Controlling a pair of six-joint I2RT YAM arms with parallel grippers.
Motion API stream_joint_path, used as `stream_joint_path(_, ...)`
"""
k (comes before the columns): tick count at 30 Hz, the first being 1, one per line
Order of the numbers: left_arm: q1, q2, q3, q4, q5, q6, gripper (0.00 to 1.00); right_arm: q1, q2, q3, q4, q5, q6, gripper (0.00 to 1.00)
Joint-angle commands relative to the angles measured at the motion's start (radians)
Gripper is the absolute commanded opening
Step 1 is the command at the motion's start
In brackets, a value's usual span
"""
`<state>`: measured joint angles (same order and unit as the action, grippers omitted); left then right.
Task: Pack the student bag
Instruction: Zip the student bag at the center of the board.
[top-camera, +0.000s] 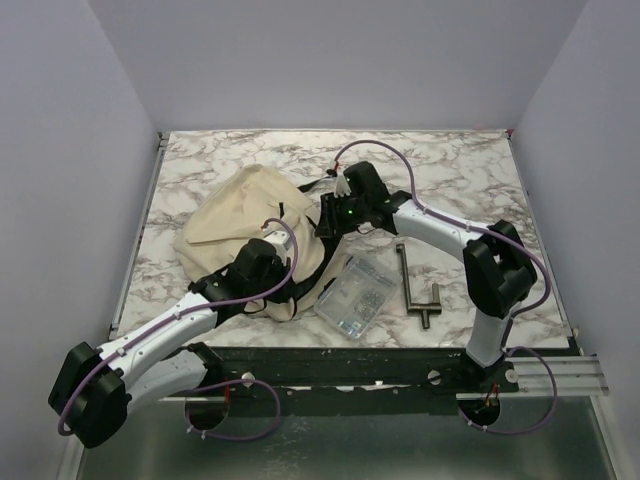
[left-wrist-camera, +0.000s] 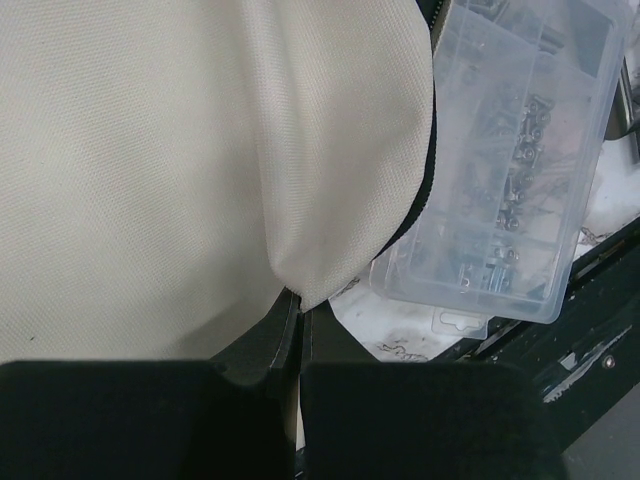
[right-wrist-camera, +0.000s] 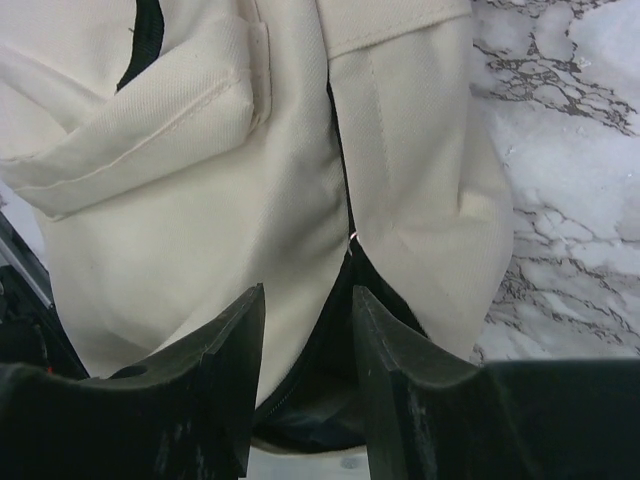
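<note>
Left tool (left-wrist-camera: 298, 335): closed, pinching bag (top-camera: 240, 215) hem.
Right tool (right-wrist-camera: 308, 320): slightly open, straddling zip (right-wrist-camera: 338, 170), gripping nothing.
Advice: left holds fabric taut; right clamps zip edge squarely.

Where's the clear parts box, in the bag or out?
Out. The clear box lies flat on the marble table beside the student bag, visible in the top and left wrist views.

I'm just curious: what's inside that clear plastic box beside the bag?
Small metal bits, like screws or nuts, sorted into compartments of the box. A corner of the bag overlaps one edge, hiding whatever lies there.
</note>
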<state>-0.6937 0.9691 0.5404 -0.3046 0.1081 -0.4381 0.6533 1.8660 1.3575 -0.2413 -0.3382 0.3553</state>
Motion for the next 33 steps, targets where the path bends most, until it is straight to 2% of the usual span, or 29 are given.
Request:
stream_joint_path(1, 0.009, -0.008, -0.023, -0.025, 0.052, -0.021, 0.0, 0.004, -0.057, -0.035, -0.065, 0.022, -0.065, 0.45)
stream_joint_path(5, 0.013, -0.023, -0.026, -0.024, 0.051, -0.014, 0.0, 0.005, -0.019, -0.001, -0.14, 0.02, -0.147, 0.43)
stream_joint_path(15, 0.018, -0.037, -0.032, -0.024, 0.053, -0.014, 0.0, 0.005, 0.032, 0.045, -0.165, 0.082, -0.317, 0.45)
stream_joint_path(24, 0.022, -0.041, -0.041, -0.014, 0.06, -0.016, 0.0, 0.024, 0.084, 0.078, -0.213, 0.226, -0.439, 0.48)
stream_joint_path(27, 0.023, -0.037, -0.042, -0.013, 0.065, -0.015, 0.0, 0.037, 0.104, 0.081, -0.199, 0.266, -0.447, 0.48)
stream_joint_path(33, 0.023, -0.035, -0.045, -0.009, 0.074, -0.019, 0.0, 0.066, 0.098, 0.035, -0.047, 0.33, -0.417, 0.51)
